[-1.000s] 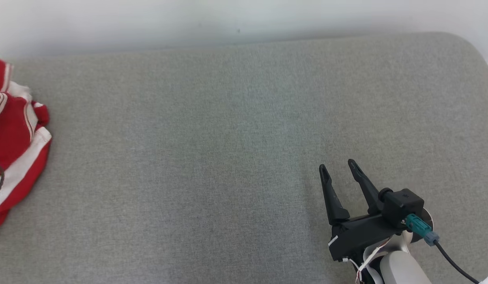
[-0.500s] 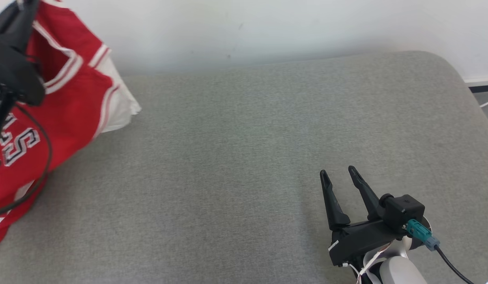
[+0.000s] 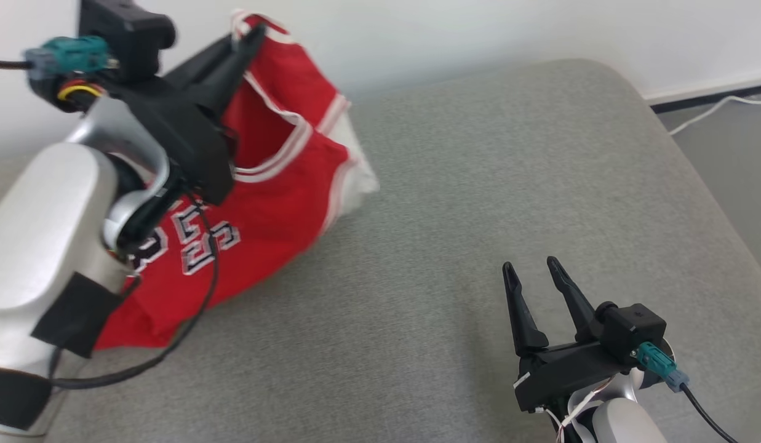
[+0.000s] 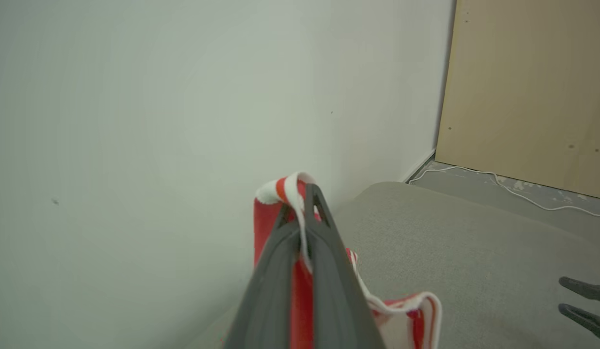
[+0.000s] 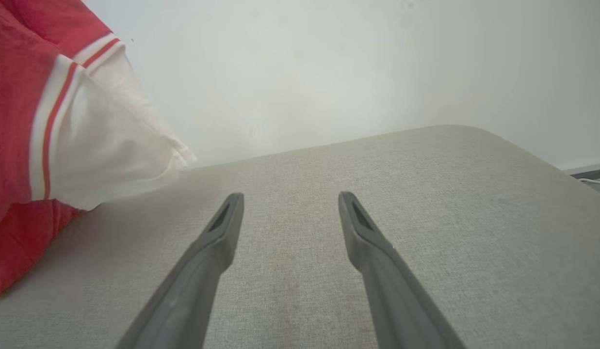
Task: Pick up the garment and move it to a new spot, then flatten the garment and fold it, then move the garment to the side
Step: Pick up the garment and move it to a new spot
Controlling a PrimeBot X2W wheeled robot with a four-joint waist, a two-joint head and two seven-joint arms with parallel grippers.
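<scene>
Left gripper (image 3: 250, 38) is up high on the left, jaws clenched on the white-and-red trim of the red jersey (image 3: 275, 203). The jersey hangs from that pinch, its lower part draped on the left side of the grey cushion (image 3: 454, 203), close to the white wall (image 3: 478, 31), white lettering showing. Right gripper (image 3: 530, 266) sits low over the near right of the cushion, jaws spread wide with nothing between them, well apart from the jersey
</scene>
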